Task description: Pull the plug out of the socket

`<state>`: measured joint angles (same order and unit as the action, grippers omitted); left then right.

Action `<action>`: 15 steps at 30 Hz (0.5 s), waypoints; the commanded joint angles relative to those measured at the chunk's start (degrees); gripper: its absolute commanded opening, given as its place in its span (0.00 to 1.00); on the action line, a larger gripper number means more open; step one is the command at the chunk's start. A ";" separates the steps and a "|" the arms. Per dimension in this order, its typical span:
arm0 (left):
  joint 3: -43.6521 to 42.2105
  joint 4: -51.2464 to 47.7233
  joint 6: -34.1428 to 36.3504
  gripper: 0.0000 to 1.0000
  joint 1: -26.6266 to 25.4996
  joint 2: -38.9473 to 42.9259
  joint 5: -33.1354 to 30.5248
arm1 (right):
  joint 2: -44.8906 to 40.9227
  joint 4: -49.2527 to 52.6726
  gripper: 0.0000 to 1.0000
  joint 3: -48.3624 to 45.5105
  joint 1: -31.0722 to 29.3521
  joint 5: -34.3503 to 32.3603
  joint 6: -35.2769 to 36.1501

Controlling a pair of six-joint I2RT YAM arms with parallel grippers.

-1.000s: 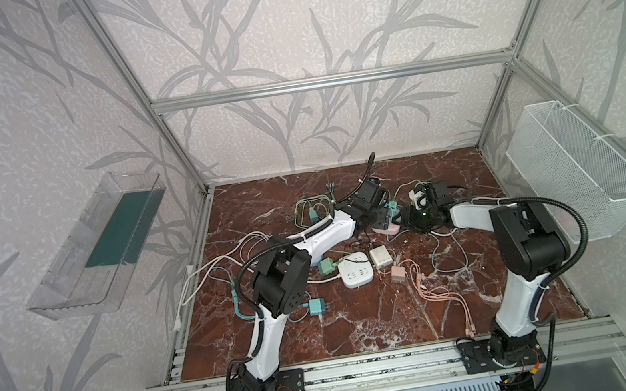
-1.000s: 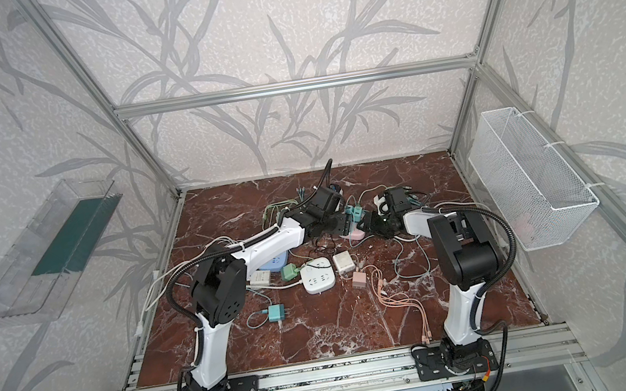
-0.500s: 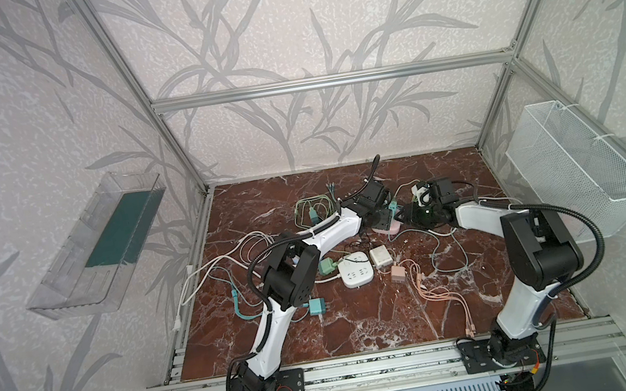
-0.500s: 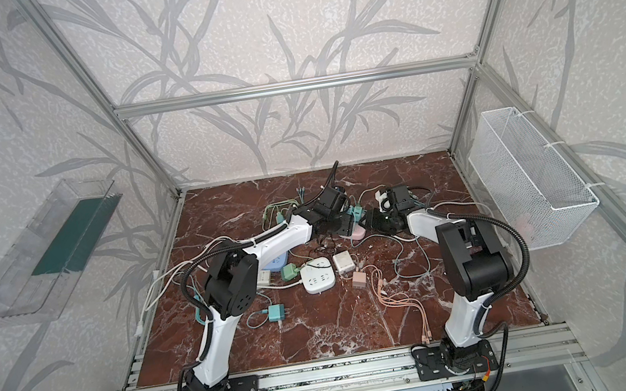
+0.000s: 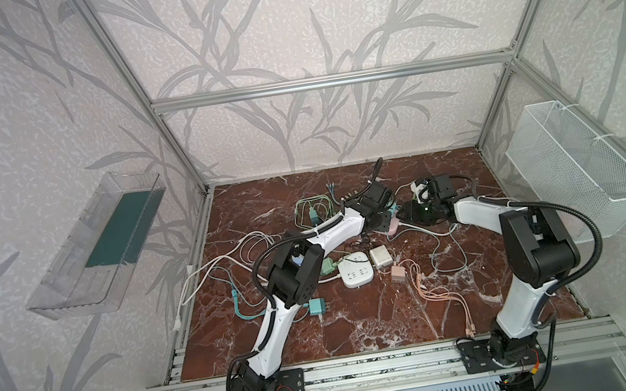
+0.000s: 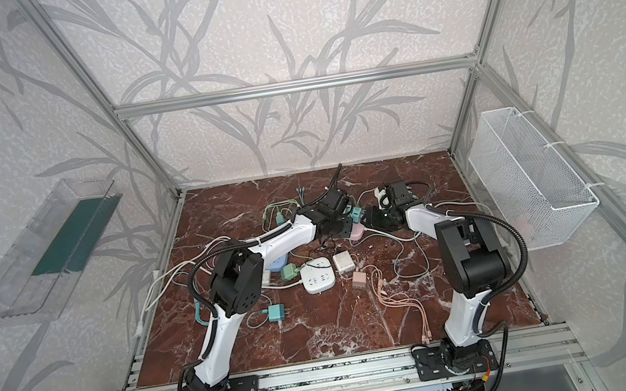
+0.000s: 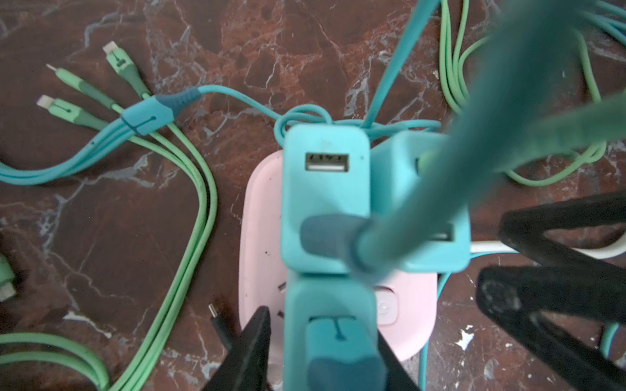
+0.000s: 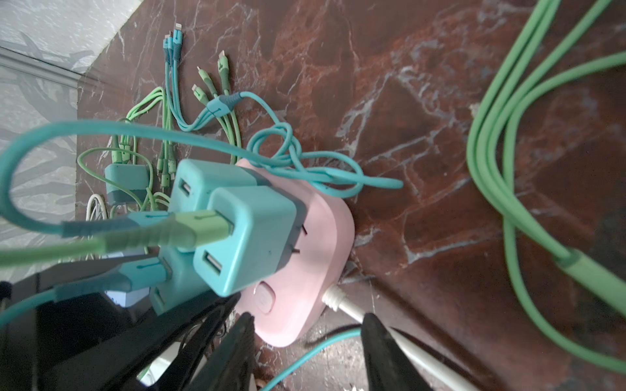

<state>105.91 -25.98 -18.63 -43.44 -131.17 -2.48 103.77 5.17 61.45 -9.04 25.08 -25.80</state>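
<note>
While the plug [image 7: 330, 304] sits in the pink socket [image 7: 403, 304], which lies on the table [image 7: 101, 220] toward the far middle between both arms, the step in hand seems to be taking hold of it. The left gripper [image 7: 323, 338] has its fingers close on both sides of this plug, but whether they pinch it I cannot tell. The right gripper [image 8: 308, 320] stands with fingers apart, astride the white cord [image 8: 342, 301] just at the socket's end, and seems to pinch nothing. To do it well, I think the left one should squeeze the plug low and pull straight away from the socket, without tilting into the two neighbour plugs [image 7: 325, 189], while the right one holds the socket down so it does not rise along.
</note>
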 commanded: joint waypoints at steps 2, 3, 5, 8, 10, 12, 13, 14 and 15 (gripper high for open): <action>-0.16 -1.63 -0.44 0.36 -0.15 0.52 -0.66 | 1.63 0.06 0.52 1.36 -0.15 1.48 1.54; -0.41 -1.39 -0.57 0.35 -0.18 0.68 -0.53 | 2.03 0.04 0.52 1.68 -0.24 1.98 1.62; -0.56 -1.09 -0.79 0.34 -0.17 0.94 -0.38 | 3.32 0.75 0.52 2.80 -0.70 2.58 2.13; -0.47 -1.05 -0.88 0.33 -0.29 1.07 -0.34 | 4.75 1.92 0.52 4.10 -1.41 2.44 3.02; -0.60 -1.25 -0.95 0.31 -0.40 1.29 -0.42 | 5.03 2.03 0.52 4.23 -1.64 2.09 3.21; -0.83 -1.19 -0.97 0.31 -0.42 1.58 -0.42 | 5.12 1.78 0.52 4.06 -1.68 2.16 3.37; -0.94 -1.09 -1.03 0.31 -0.53 1.74 -0.43 | 5.21 1.68 0.52 4.03 -1.62 2.17 3.51; -0.97 -1.03 -1.05 0.30 -0.59 1.80 -0.35 | 5.43 1.66 0.52 4.06 -1.77 2.38 3.74; -0.97 -0.95 -1.09 0.30 -0.61 1.90 -0.36 | 5.63 1.75 0.52 4.18 -1.82 2.59 3.99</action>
<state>105.89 -25.96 -19.14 -43.79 -131.13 -2.48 108.36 5.91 64.42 -10.63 26.65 -23.29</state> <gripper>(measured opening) 0.309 0.518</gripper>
